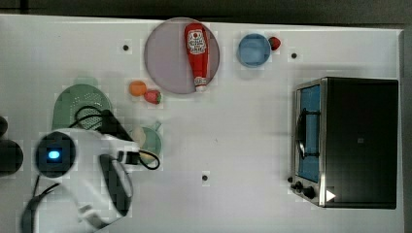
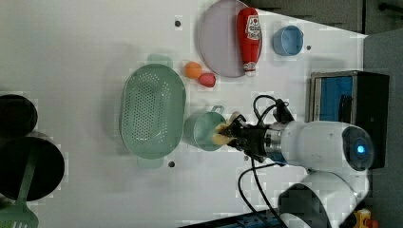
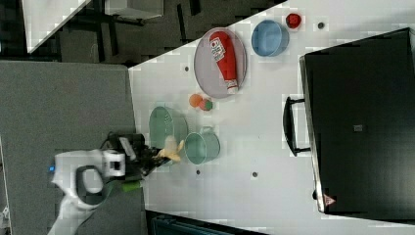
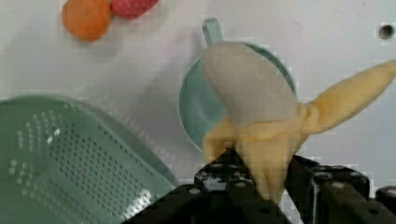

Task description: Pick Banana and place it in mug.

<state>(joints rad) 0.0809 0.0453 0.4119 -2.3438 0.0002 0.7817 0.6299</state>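
White tabletop (image 1: 243, 145), jaws clamped on soft half-peeled banana (image 4: 261, 116), above round teal mug (image 4: 196, 112)

We found the mug's (image 1: 151, 141) mouth open from above, with the banana (image 4: 252, 102) in our hand (image 4: 261, 186) hanging over its rim. The perforated basket (image 2: 152, 111) stood just beside the mug, narrowing the gap on that side. The orange ball (image 1: 137, 88) and strawberry (image 1: 153, 96) lay near (beyond the handle). Toward the oven (image 1: 359, 141), the counter (image 1: 233, 145) ran bare and wide.
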